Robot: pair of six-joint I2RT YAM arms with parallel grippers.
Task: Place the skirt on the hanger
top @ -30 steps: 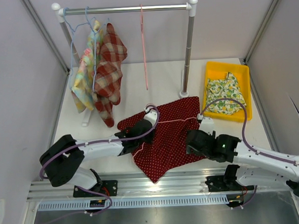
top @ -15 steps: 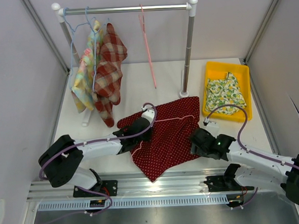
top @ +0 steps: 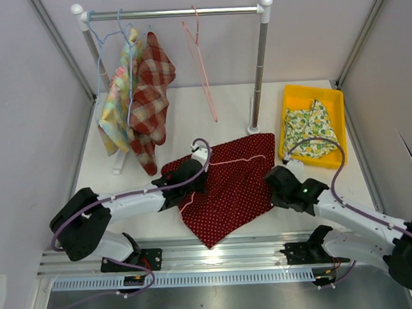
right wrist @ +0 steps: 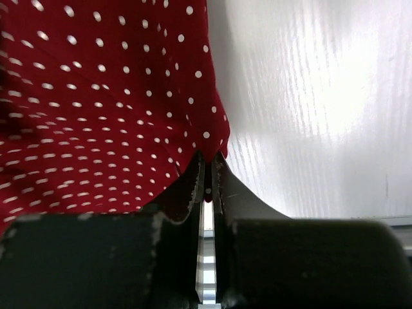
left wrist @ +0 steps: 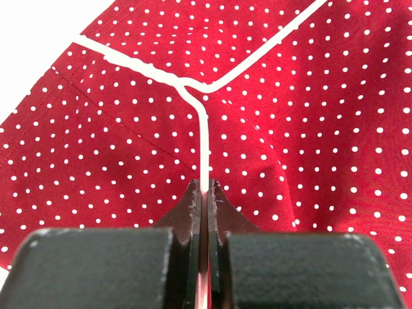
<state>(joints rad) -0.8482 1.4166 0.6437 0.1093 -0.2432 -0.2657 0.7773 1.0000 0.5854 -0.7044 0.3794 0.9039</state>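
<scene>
The red white-dotted skirt (top: pixel 229 191) lies spread on the white table. A thin pale wire hanger (top: pixel 236 160) rests on top of it. My left gripper (top: pixel 193 171) is at the skirt's upper left, shut on the hanger's stem (left wrist: pixel 206 129), and its jaws (left wrist: pixel 205 190) pinch the wire just below the point where the hanger's arms fork. My right gripper (top: pixel 272 185) sits at the skirt's right edge. In the right wrist view it (right wrist: pixel 207 164) is shut on the hem of the skirt (right wrist: pixel 96 96), a fold of red cloth between the fingertips.
A clothes rack (top: pixel 176 13) stands at the back, with plaid and floral garments (top: pixel 135 82) on blue hangers at its left and a pink hanger (top: pixel 200 57) on the rail. Its right post (top: pixel 259 67) stands just behind the skirt. A yellow bin (top: pixel 337 97) with a floral garment (top: pixel 309 127) is at the right.
My right gripper moved up to the skirt's right edge and shut on the hem. The left gripper drew the hanger slightly toward the back. The pink hanger on the rail swung.
</scene>
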